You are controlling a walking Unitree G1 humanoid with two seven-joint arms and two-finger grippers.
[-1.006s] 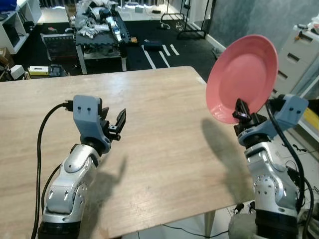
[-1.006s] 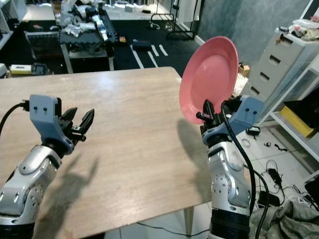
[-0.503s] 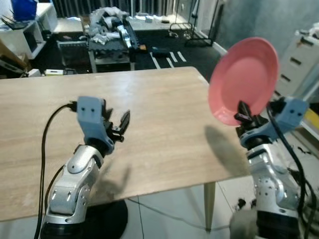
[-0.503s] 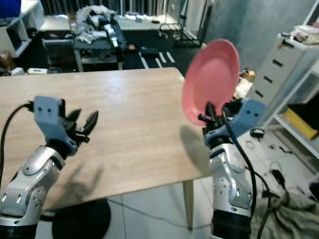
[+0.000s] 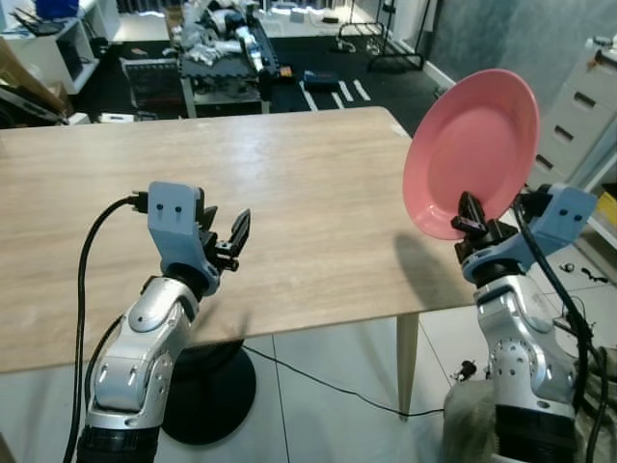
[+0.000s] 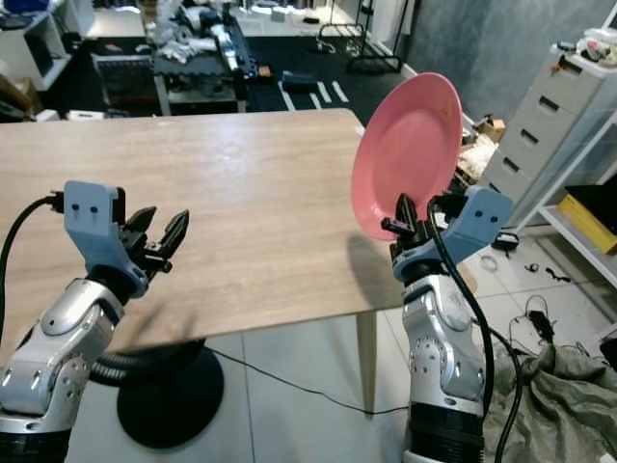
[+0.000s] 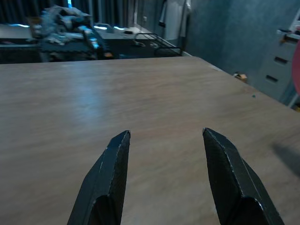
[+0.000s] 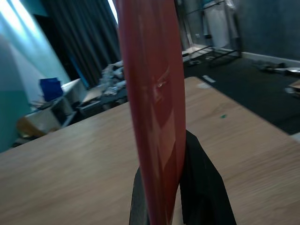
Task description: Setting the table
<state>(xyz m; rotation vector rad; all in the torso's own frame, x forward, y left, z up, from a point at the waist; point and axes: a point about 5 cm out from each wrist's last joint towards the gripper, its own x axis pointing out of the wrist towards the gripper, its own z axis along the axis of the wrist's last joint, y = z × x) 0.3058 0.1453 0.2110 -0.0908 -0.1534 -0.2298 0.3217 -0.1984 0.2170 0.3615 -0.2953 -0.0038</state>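
Note:
A pink plate stands almost upright on its edge, held by its lower rim, above the right side of the wooden table. My right gripper is shut on the plate, one black finger on each face; in the right wrist view the plate is seen edge-on. My left gripper hovers open over the table's near edge with nothing between its fingers. The tabletop is bare.
A round black base and a black cable lie on the tiled floor below the table's near edge. White drawers stand at the right. A cluttered bench is behind the table. Grey cloth lies on the floor at the right.
The camera has pulled back from the table: its near edge and the floor beneath now show. Both arms keep their pose, and the plate stays in the right gripper.

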